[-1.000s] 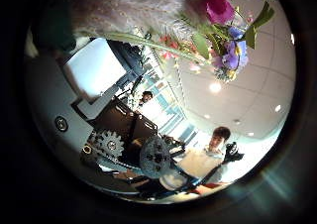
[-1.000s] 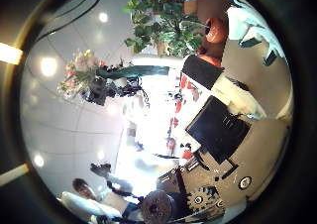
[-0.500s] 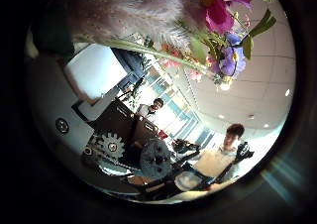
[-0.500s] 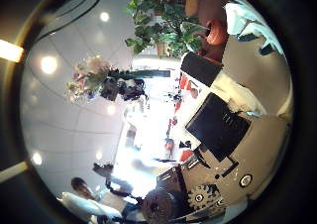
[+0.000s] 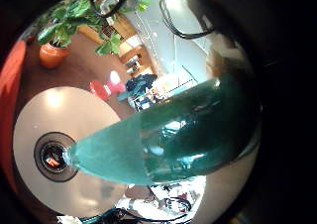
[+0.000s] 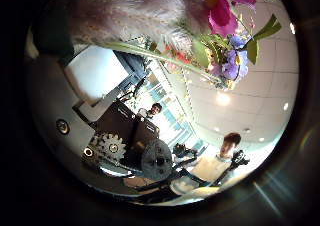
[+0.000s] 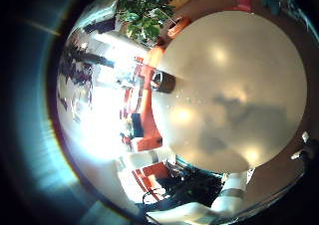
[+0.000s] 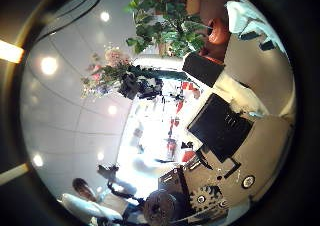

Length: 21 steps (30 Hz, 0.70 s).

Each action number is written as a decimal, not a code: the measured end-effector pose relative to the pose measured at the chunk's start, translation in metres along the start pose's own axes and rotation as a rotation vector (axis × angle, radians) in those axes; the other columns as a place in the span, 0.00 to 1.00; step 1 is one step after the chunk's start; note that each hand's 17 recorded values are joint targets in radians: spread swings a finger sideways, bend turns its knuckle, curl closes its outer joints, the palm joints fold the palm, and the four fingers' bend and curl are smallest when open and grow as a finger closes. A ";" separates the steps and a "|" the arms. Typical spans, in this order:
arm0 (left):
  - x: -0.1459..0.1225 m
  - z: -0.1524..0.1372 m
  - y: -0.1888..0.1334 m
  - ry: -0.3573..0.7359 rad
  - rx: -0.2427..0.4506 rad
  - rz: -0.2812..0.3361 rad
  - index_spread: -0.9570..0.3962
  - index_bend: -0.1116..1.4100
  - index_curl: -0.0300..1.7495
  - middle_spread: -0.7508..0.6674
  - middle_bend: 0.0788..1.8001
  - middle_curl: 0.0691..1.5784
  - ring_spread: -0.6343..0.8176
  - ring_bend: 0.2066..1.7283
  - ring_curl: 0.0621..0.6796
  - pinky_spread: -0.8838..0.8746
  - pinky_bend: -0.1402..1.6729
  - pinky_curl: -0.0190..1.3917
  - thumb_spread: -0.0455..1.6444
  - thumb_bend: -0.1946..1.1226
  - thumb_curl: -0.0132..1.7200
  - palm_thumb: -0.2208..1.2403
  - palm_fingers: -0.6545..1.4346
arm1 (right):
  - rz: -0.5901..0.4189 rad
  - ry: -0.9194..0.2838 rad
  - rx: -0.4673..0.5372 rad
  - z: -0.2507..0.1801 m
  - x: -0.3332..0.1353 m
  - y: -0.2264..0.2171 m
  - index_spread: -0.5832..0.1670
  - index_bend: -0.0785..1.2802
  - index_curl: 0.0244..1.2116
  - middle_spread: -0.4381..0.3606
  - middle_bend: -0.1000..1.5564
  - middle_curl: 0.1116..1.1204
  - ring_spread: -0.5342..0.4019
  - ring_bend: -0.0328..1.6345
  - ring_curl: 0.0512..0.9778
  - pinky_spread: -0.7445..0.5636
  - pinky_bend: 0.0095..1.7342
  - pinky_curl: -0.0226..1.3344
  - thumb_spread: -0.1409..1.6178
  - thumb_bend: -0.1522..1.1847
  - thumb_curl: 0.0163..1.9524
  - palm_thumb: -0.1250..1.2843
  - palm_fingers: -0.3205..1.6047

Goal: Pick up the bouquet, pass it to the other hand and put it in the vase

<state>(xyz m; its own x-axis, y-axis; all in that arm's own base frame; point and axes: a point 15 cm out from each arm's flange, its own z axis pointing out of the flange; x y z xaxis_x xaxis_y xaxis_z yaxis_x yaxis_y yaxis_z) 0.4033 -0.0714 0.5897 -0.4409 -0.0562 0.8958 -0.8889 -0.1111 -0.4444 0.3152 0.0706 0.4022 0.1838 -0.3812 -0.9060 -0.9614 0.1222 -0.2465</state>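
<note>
The bouquet is close to my left palm. Its tapered wrap fills much of the left little finger side palm view, and its flowers and feathery plume show in the left thumb side palm view. My left hand is shut on it. The right thumb side palm view shows the bouquet held out sideways by my left hand, away from my right hand. My right hand is open and holds nothing. A round dark-rimmed opening on the round table may be the vase.
The round table lies under my right palm, with a small dark thing at its edge. A large potted plant stands beyond it and also shows in the left little finger side palm view. A dark boxy part of my right hand shows in its thumb side palm view.
In the right thumb side palm view the bouquet and the left hand holding it have moved to the right. The left thumb side palm view has shifted slightly.
</note>
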 end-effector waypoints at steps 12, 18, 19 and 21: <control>-0.021 -0.003 0.001 -0.002 -0.007 -0.028 0.15 0.47 0.76 0.14 0.58 0.64 0.16 0.86 0.76 0.11 0.65 0.86 0.68 0.15 0.52 0.89 0.83 | -0.004 0.014 0.012 0.002 -0.001 0.005 0.18 0.19 0.55 0.24 0.49 0.65 0.27 0.70 0.53 0.15 0.57 0.39 0.66 0.10 0.26 0.64 0.60; -0.032 -0.004 0.004 -0.003 -0.010 -0.041 0.15 0.46 0.76 0.14 0.58 0.64 0.16 0.86 0.76 0.11 0.64 0.87 0.68 0.15 0.53 0.89 0.83 | -0.022 0.026 0.017 0.001 -0.006 0.007 0.18 0.19 0.55 0.24 0.48 0.66 0.27 0.69 0.53 0.15 0.57 0.39 0.66 0.10 0.26 0.64 0.60; -0.033 -0.004 0.004 -0.002 -0.010 -0.041 0.15 0.46 0.76 0.14 0.58 0.64 0.16 0.86 0.76 0.11 0.64 0.87 0.68 0.15 0.53 0.89 0.83 | -0.021 0.026 0.017 0.001 -0.005 0.007 0.18 0.19 0.55 0.24 0.48 0.66 0.27 0.69 0.53 0.15 0.57 0.39 0.66 0.10 0.26 0.64 0.60; -0.035 -0.005 0.003 0.000 -0.009 -0.044 0.15 0.46 0.77 0.14 0.58 0.64 0.16 0.85 0.76 0.11 0.64 0.88 0.68 0.15 0.53 0.89 0.83 | -0.022 0.028 0.017 0.001 -0.005 0.007 0.19 0.19 0.55 0.24 0.48 0.66 0.27 0.69 0.53 0.15 0.57 0.39 0.66 0.10 0.26 0.64 0.60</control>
<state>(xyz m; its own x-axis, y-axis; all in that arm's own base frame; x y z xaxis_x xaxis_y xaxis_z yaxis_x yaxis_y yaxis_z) 0.4154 -0.0651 0.5565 -0.4016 -0.0519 0.9144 -0.9084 -0.1046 -0.4049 0.3076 0.0749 0.4048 0.1987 -0.4090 -0.8906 -0.9537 0.1287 -0.2718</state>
